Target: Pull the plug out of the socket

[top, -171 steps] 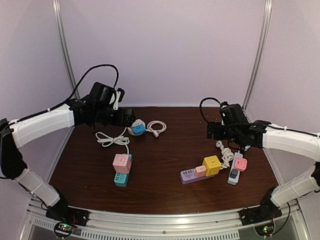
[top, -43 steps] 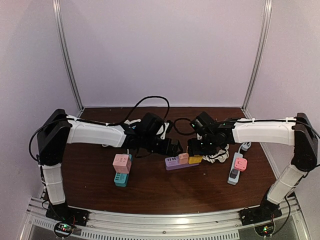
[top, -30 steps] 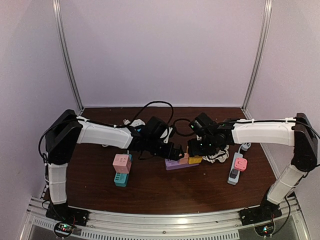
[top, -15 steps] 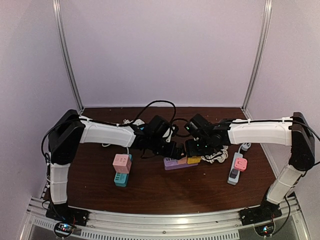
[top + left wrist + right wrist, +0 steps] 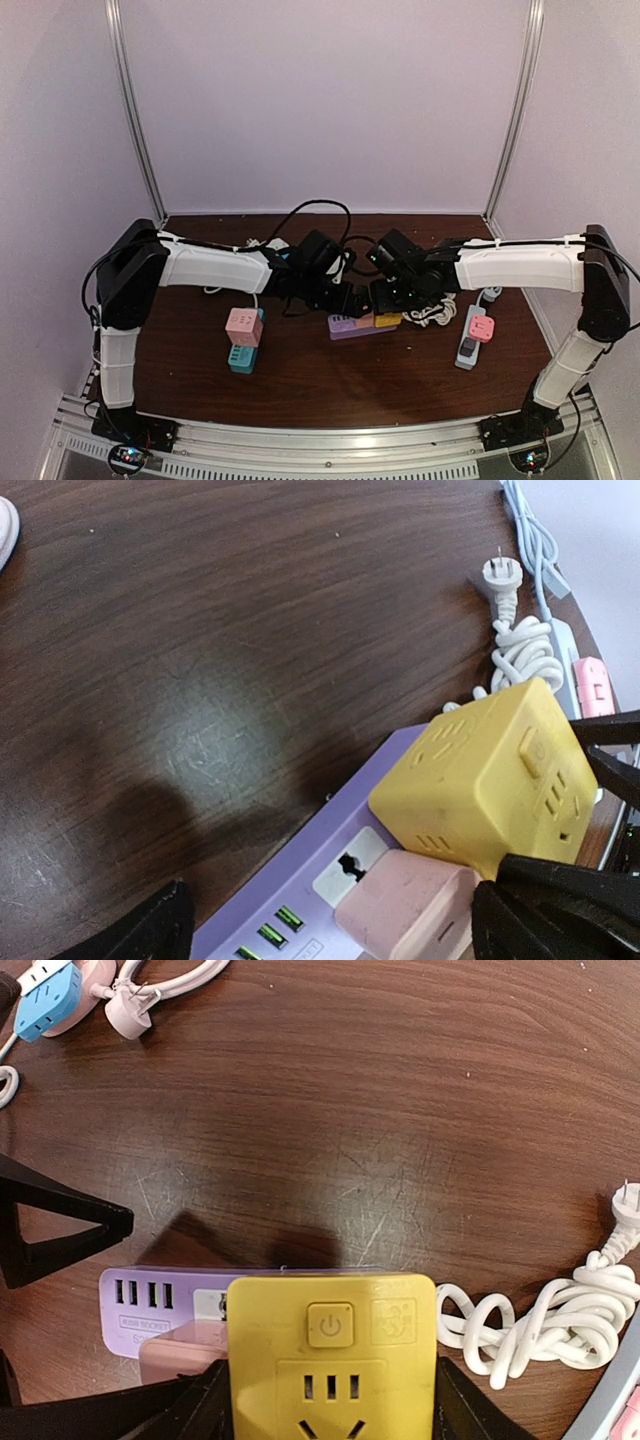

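Note:
A purple power strip (image 5: pixel 290 890) lies mid-table with a pink plug (image 5: pixel 400 910) and a yellow cube plug (image 5: pixel 330 1350) seated in it side by side. My right gripper (image 5: pixel 330 1415) is shut on the yellow cube, one finger against each of its sides. My left gripper (image 5: pixel 330 920) stands open, and its black fingers (image 5: pixel 135 935) straddle the strip and the pink plug without touching them. In the top view both grippers meet over the strip (image 5: pixel 345 326), and the yellow cube (image 5: pixel 389 320) shows under the right one.
A white coiled cord (image 5: pixel 560 1325) with its bare plug lies just right of the strip. A grey strip with a pink plug (image 5: pixel 481 325) sits further right. A pink cube on a teal strip (image 5: pixel 243 330) sits left. A blue-and-pink adapter (image 5: pixel 50 985) lies behind.
My left gripper has come down over the strip's pink-plug end, still open. The right gripper has closed on the yellow cube, and the strip has shifted slightly left.

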